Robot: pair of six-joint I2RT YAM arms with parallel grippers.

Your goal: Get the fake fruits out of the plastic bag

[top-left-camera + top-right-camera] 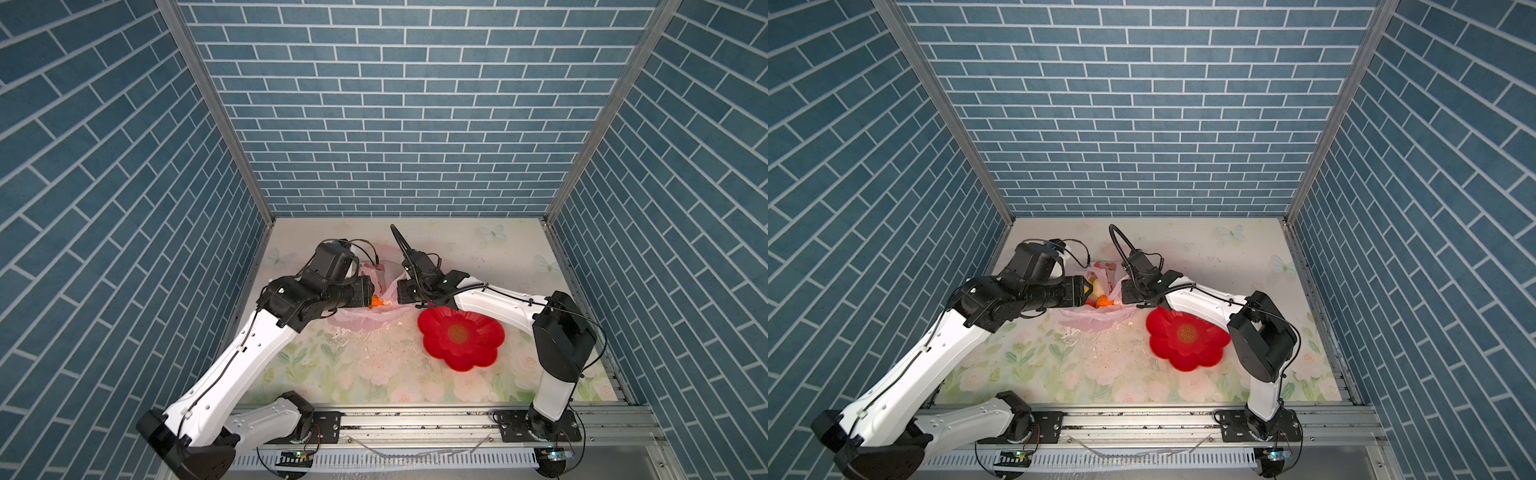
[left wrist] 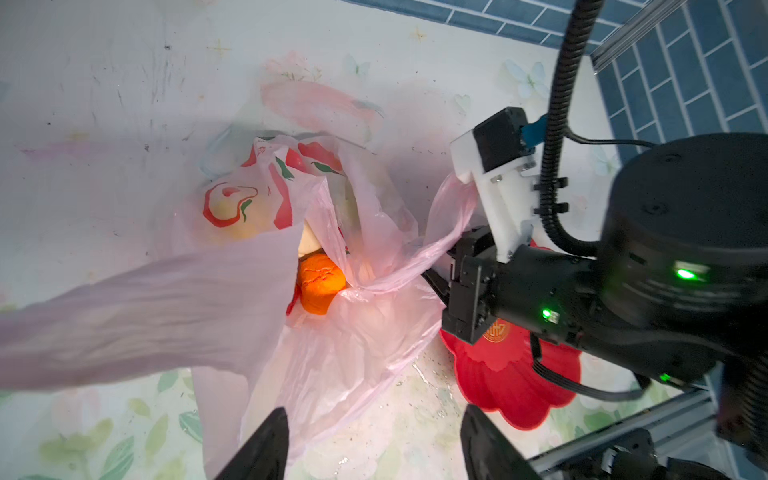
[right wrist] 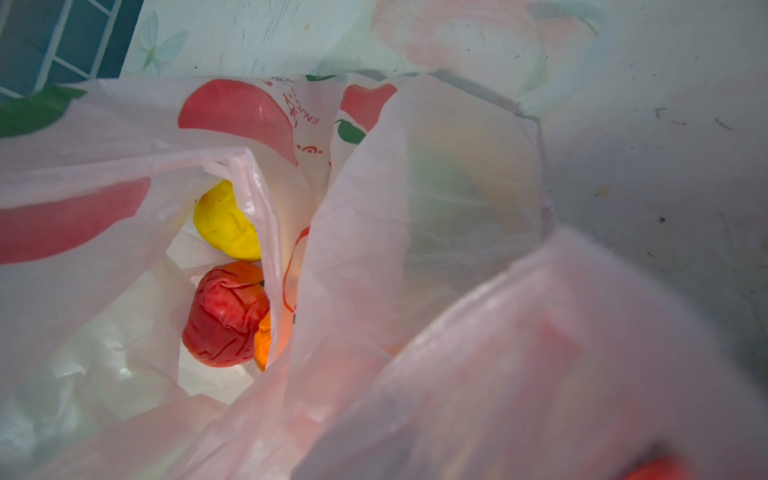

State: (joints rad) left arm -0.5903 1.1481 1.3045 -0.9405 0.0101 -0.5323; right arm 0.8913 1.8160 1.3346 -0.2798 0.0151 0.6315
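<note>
The pink plastic bag (image 2: pixel 353 353) lies on the tabletop (image 1: pixel 374 374) between the arms, beside the red flower-shaped dish (image 1: pixel 461 336). The right pincer (image 2: pixel 434 280) is clamped on a bag handle. The left pincer (image 2: pixel 374 409) is spread wide at the bag's mouth, gripping nothing. Inside sit an orange fruit (image 2: pixel 321 286), a wrinkled red fruit (image 3: pixel 226 316) and a yellow fruit (image 3: pixel 224 224)

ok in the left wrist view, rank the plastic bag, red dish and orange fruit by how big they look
1. plastic bag, largest by far
2. red dish, though partly hidden
3. orange fruit, smallest, partly covered by bag folds
</note>
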